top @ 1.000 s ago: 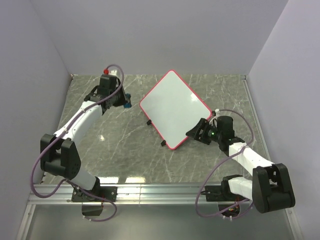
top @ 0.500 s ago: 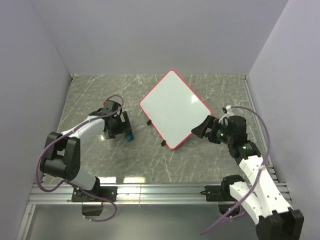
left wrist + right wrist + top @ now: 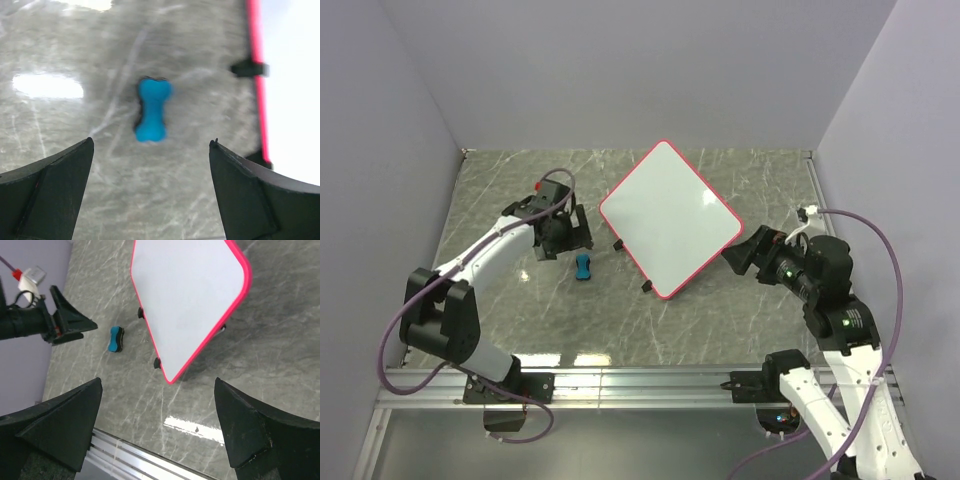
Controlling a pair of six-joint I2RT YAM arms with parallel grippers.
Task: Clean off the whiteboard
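A large, flat, rectangular whiteboard (image 3: 668,215) with a thin red-pink rim is seen near the middle of the grey marbled tabletop (image 3: 720,320), turned diamond-wise. Its long axis is judged to run from far left to near right, with one rounded corner pointed at the back wall and another at the arm bases. Small black feet (image 3: 645,287) are visible along its near-left long edge. No black scribble can be made out on the white face, so the wiping is judged to be largely done. A small blue bone-shaped eraser (image 3: 583,266) is found lying on the tabletop just left of the board, apart from it. The left gripper (image 3: 565,232) is held above it with its fingers spread and nothing between them. In the left wrist view the eraser (image 3: 151,111) is framed between the two fingers, its length set across their closing line. If another pass is wanted, the eraser should be approached straight down and pinched at its narrow waist. The right gripper (image 3: 745,250) is held apart and empty near the board's right corner, where the board could be steadied.
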